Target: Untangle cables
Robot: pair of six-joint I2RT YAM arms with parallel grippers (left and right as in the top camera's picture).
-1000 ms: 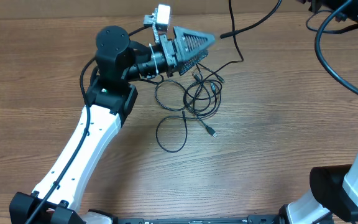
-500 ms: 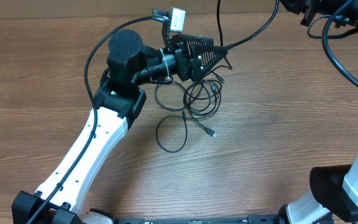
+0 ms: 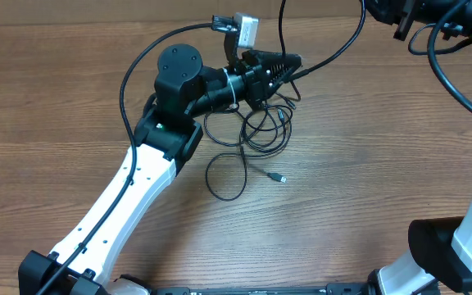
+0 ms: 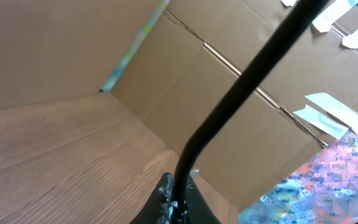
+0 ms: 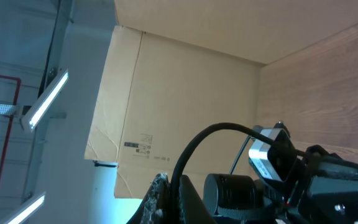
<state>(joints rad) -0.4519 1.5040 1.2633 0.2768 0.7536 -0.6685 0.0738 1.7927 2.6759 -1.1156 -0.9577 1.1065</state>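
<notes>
A tangle of thin black cables (image 3: pixel 258 128) lies on the wooden table (image 3: pixel 367 188), with one loop (image 3: pixel 226 177) and a metal-tipped plug (image 3: pixel 277 177) trailing toward the front. My left gripper (image 3: pixel 296 62) sits at the tangle's upper edge, shut on one cable (image 3: pixel 334 47) that rises to my right gripper (image 3: pixel 373 8) at the top right. From the left wrist, the jaws (image 4: pixel 178 202) pinch that cable (image 4: pixel 241 93), which runs straight up and away. The right wrist view shows its jaws (image 5: pixel 169 193) shut on the same cable (image 5: pixel 197 140), which arcs toward the left arm (image 5: pixel 316 177).
Thicker black arm cables (image 3: pixel 445 78) hang at the right, above the right arm's base (image 3: pixel 457 246). The left arm's white link (image 3: pixel 129 192) crosses the table's left front. Cardboard walls (image 4: pixel 185 81) stand behind the table.
My left gripper moved right onto the raised cable and went from open to shut on it. The plug on the table shifted slightly. The right gripper kept its hold.
</notes>
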